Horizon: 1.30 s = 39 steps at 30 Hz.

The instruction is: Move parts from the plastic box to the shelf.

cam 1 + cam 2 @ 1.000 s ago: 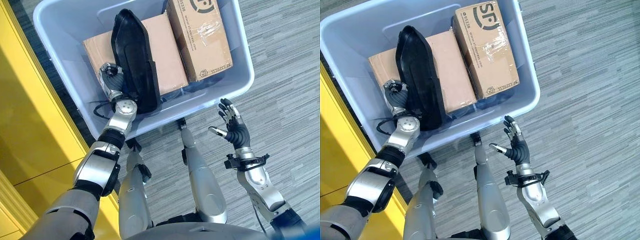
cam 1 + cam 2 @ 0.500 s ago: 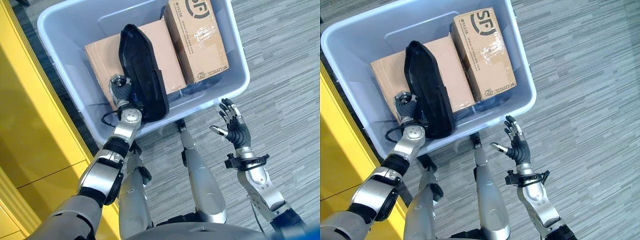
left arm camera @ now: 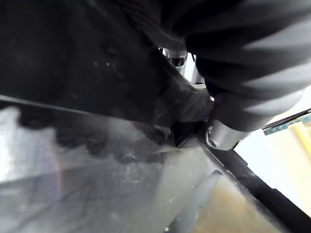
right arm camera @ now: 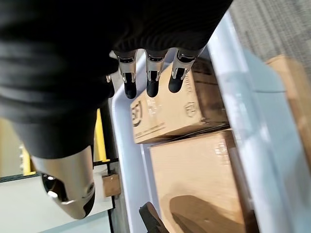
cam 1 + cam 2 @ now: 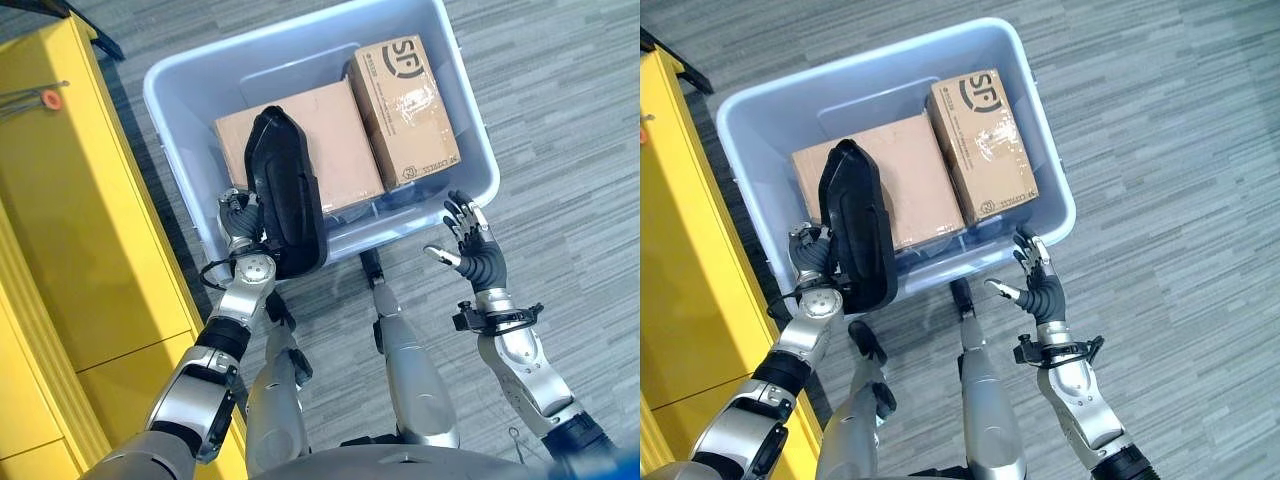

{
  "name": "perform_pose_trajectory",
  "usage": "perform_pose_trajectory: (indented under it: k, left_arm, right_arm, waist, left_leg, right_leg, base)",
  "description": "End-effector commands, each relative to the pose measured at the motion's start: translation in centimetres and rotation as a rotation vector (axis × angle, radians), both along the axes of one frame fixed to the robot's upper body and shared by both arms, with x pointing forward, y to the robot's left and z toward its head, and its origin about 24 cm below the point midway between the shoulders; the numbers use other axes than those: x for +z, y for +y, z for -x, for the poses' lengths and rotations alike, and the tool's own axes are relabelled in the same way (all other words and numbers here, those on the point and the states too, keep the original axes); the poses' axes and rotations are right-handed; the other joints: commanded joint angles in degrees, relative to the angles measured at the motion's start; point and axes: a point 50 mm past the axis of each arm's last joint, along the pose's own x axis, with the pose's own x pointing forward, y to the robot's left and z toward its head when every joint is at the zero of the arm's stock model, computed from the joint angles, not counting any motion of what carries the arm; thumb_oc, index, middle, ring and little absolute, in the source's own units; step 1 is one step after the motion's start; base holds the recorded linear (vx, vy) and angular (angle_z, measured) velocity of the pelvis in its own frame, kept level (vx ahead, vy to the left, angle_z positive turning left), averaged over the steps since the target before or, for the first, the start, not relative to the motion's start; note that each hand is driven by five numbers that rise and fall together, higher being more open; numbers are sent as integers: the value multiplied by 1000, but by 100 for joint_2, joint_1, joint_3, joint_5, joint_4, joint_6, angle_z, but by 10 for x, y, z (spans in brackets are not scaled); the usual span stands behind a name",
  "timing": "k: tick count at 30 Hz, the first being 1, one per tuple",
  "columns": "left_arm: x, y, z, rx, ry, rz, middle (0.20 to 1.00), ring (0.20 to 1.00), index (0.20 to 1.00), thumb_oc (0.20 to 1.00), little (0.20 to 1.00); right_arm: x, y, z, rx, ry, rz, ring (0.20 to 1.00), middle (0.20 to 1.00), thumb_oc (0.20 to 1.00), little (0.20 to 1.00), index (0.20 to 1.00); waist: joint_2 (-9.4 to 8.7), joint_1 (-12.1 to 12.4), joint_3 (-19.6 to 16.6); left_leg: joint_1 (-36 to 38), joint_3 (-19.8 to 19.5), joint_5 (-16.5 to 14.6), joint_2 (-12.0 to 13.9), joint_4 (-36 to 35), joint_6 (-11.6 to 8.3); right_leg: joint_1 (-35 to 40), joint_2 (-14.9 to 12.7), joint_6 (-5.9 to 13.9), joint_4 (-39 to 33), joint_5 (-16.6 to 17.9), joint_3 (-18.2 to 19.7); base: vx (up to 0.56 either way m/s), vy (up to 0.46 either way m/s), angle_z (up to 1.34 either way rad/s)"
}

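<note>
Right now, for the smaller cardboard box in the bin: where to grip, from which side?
Probably by its two long sides, from above. The smaller cardboard box lies flat against the plastic box's right wall, beside the larger cardboard box, so its top and near end are free. The right hand hovers open just outside the near rim, closest to it.

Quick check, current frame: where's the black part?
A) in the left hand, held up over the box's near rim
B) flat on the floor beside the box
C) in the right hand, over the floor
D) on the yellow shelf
A: the black part is held up by the left hand, over the larger cardboard box and the near rim of the plastic box; the right hand is open and empty outside the box.
</note>
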Motion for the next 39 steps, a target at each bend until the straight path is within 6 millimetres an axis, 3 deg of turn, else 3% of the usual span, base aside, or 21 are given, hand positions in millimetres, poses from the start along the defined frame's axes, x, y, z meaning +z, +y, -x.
perform_pose_trajectory:
  k: [1, 11, 20, 24, 28, 33, 36, 38, 39]
  left_arm:
    - [32, 12, -6, 5, -150, -50, 200, 200, 200, 200, 200]
    - [36, 13, 8, -62, -197, -108, 200, 200, 200, 200, 200]
    - [37, 24, 34, -115, -237, -181, 200, 200, 200, 200, 200]
    - [36, 31, 46, -132, -241, -196, 200, 200, 200, 200, 200]
    - [32, 38, 61, -159, -235, -184, 200, 200, 200, 200, 200]
    - [18, 43, 78, -216, -172, -145, 200, 200, 200, 200, 200]
    - [9, 41, 79, -242, -133, -115, 200, 200, 200, 200, 200]
    - [9, 41, 79, -243, -133, -115, 200, 200, 200, 200, 200]
    - [1, 37, 80, -269, -101, -88, 200, 200, 200, 200, 200]
  right_arm:
    - [14, -8, 2, -3, -76, -8, 1000, 1000, 1000, 1000, 1000]
    - [9, -15, 3, 3, -42, 16, 1000, 1000, 1000, 1000, 1000]
    - [5, -24, 5, -5, -20, 21, 1000, 1000, 1000, 1000, 1000]
    - [4, -27, 6, -10, -9, 26, 1000, 1000, 1000, 1000, 1000]
    - [3, -28, 5, 7, 1, 41, 1000, 1000, 1000, 1000, 1000]
    - [2, -29, 0, 38, 20, 77, 1000, 1000, 1000, 1000, 1000]
    - [1, -30, -3, 37, 27, 88, 1000, 1000, 1000, 1000, 1000]
    - [1, -30, -3, 37, 27, 88, 1000, 1000, 1000, 1000, 1000]
    - [0, -35, -5, 20, 28, 114, 1000, 1000, 1000, 1000, 1000]
  waist:
    - [-59, 13, -193]
    - [8, 75, -521]
    - [96, 207, -822]
    - [150, 279, -931]
    - [281, 404, -987]
    - [410, 685, -1072]
    - [418, 795, -1080]
    - [424, 779, -1076]
    - [434, 950, -1047]
  left_leg:
    - [484, -521, -373, 163, 54, -230]
    - [719, -571, -415, 201, 54, -231]
    - [940, -670, -420, 258, 54, -253]
    - [1067, -746, -423, 320, 54, -258]
    - [1300, -884, -350, 482, 54, -275]
    - [1451, -1301, 16, 890, 54, -334]
    - [1381, -1568, 301, 1021, 54, -419]
    - [1373, -1592, 306, 1026, 54, -423]
    - [1073, -1927, 759, 997, 54, -574]
  right_leg:
    - [459, -180, 415, 358, -479, -98]
    - [730, -195, 388, 314, -558, -109]
    - [987, -153, 320, 360, -696, -184]
    - [1111, -97, 251, 555, -888, -249]
    - [1178, 167, 74, 1272, -1387, -370]
    - [1177, 629, -233, 2315, -2060, -872]
    - [1278, 732, -354, 2391, -2182, -1151]
    - [1285, 733, -358, 2386, -2181, -1171]
    - [1460, 739, -451, 2207, -2208, -1554]
  base:
    - [20, 19, 8]
    - [7, 7, 1]
    - [25, -10, 1]
    - [34, -35, 13]
    - [23, -80, 17]
    - [-36, -220, 36]
    - [-36, -193, 37]
    - [-59, -125, 50]
    - [-117, -200, 48]
